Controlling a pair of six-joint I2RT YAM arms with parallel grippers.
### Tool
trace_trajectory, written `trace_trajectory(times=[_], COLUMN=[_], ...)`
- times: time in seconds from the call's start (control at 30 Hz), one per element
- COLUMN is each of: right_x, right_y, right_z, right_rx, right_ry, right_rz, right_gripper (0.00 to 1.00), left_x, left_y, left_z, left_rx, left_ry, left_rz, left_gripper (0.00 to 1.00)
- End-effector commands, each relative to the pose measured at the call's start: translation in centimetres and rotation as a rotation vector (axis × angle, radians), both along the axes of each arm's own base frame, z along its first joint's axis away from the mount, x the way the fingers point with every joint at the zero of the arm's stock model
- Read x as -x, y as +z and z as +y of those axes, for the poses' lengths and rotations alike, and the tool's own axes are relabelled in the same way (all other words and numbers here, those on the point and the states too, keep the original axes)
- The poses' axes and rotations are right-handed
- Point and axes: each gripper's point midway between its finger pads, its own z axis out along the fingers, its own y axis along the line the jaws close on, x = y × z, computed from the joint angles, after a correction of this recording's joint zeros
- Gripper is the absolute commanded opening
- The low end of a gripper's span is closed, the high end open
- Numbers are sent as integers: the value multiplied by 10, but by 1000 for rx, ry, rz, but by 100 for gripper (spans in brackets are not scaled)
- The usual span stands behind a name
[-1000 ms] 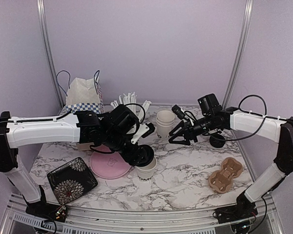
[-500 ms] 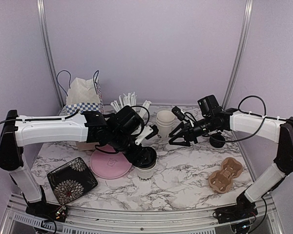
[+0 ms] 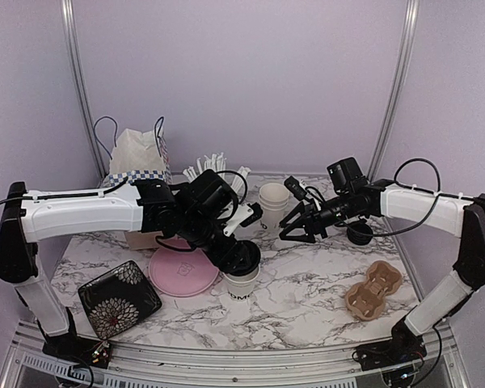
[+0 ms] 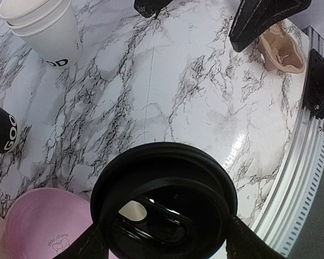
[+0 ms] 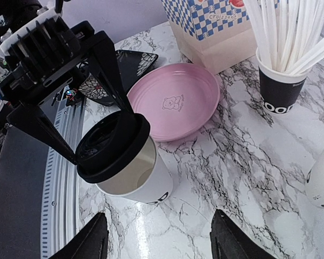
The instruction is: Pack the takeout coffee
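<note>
Stretched a touch farther across the surface than a second ago, the left arm has carried its load slightly to the right, and the right claw [image 3: 295, 225] has stayed where it was.

The left claw [image 5: 105, 137] grips a round black lid [image 5: 119, 148] by its sides and holds it tilted on a white paper cup [image 5: 143, 186]. One side of the lid sits on the rim; the side facing the right claw is lifted, so the cup's pale inside shows. The cup stands upright near the middle of the surface, somewhat toward the near edge. The right claw hangs open and empty near a stack of white cups [image 4: 43, 27] toward the far edge.

A pink plate [image 5: 175, 100] lies just beside the lidded cup on its left, partly under the left arm's wrist. A black plate with a white flower pattern [image 3: 120, 299] sits at the near left corner. A black cup of white sticks [image 5: 283, 89] stands at the far edge, left of the stack. A paper bag with blue checks [image 5: 205, 24] occupies the far left corner. A brown cardboard carrier [image 3: 373, 288] lies by the right edge, toward the near right corner.

The bag reads "croissant". The black cup shows "OOD" in white, and the stack shows "OD" in black. The pink plate bears a small bear mark. The lidded cup's lettering is mostly hidden.
</note>
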Motion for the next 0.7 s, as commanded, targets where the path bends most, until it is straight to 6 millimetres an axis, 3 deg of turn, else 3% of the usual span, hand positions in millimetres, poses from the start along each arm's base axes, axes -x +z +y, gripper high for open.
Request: trace_trajectory(times=[0.0,0.67], right_x=[3,3], right_y=[6,5], right_z=[5,5], right_rx=[-23,-19], right_ry=[29,33], right_rz=[-20,-18], right_gripper=[62,62], left_x=[7,6], left_y=[-3,-14], left_z=[8,5], left_rx=[-18,-57], left_ry=[3,2], left_rz=[44,65], left_gripper=[64,65])
